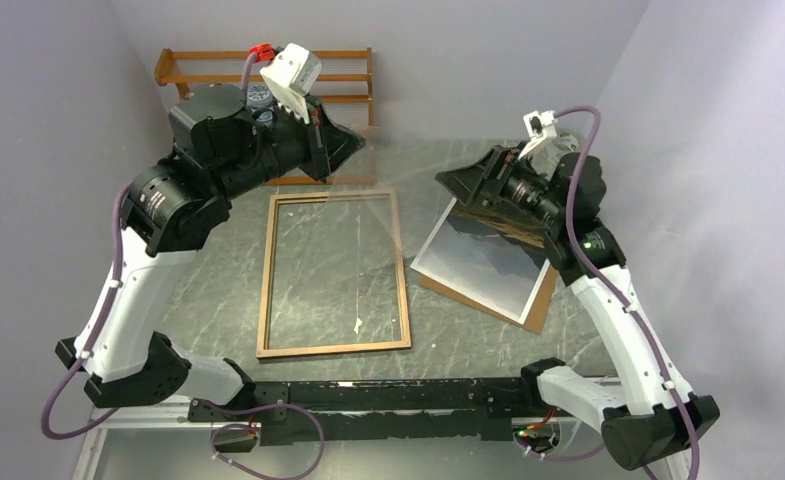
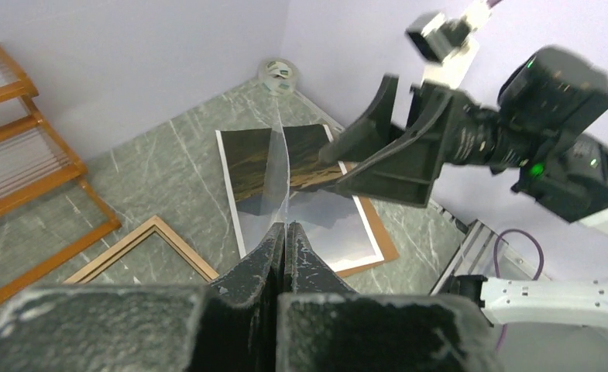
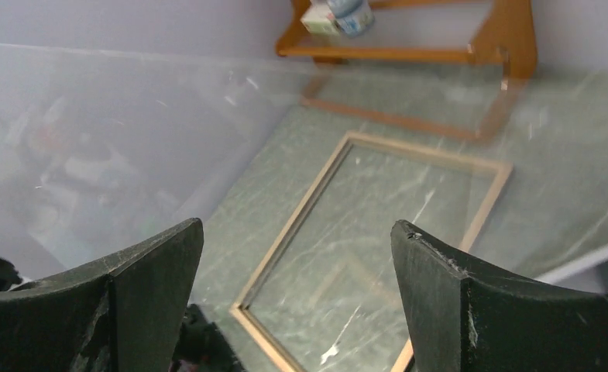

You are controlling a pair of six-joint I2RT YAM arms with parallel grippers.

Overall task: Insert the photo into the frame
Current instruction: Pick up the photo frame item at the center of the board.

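Clamping one clear pane (image 2: 277, 167): left gripper (image 2: 285, 232), jaws together on it; right gripper (image 3: 297, 226) jaws wide apart. One frame (image 1: 265, 270), one photo (image 1: 478, 268) atop one backing board (image 1: 538, 310).

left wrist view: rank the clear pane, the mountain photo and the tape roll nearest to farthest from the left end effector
1. Thin clear pane: pinched in the shut left end effector, straight ahead.
2. Rectangular mountain photo: lying flat beyond it, mid-view.
3. Roll of clear tape: far corner.
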